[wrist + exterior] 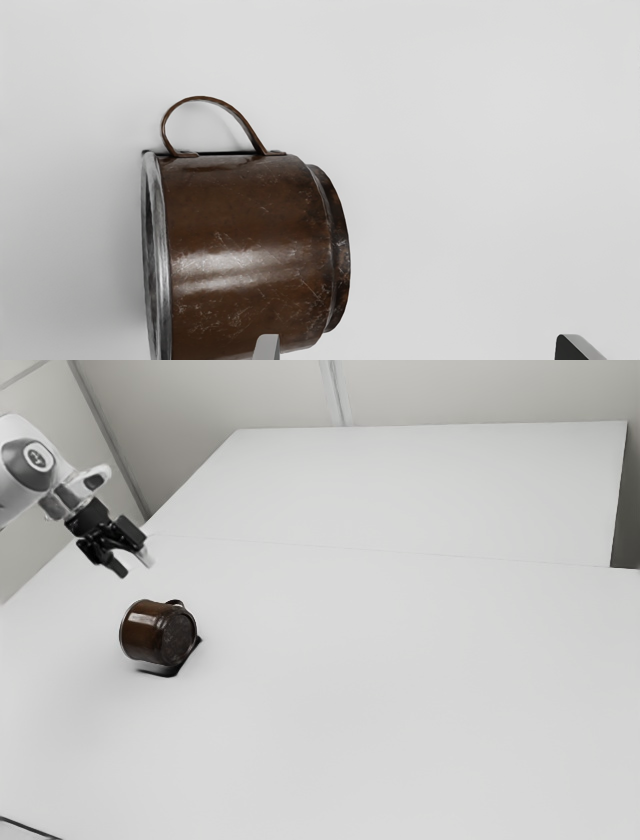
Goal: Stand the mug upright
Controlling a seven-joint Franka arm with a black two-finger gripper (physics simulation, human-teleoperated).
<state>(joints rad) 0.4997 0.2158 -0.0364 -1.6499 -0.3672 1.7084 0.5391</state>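
Brown, cylindrical metal mug (158, 632) on its side, broad white table (400, 710).
In the exterior view it lies at five o'clock from the black two-finger gripper (135, 566), mouth toward nine; the fingers are spread wide.

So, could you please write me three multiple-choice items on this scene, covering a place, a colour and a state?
1. In the exterior view, which part of the table holds the mug?
A) the far right corner
B) the middle of the right edge
C) the left part

2. What colour is the mug's body?
A) brown
B) blue
C) yellow

3. How does the mug lie?
A) upright on its base
B) on its side
C) upside down on its rim

Right letters:
1: C, as it lies well toward the exterior view's left.
2: A, as both views show a brown, shiny wall.
3: B, as its rim faces sideways and its base is off the table.
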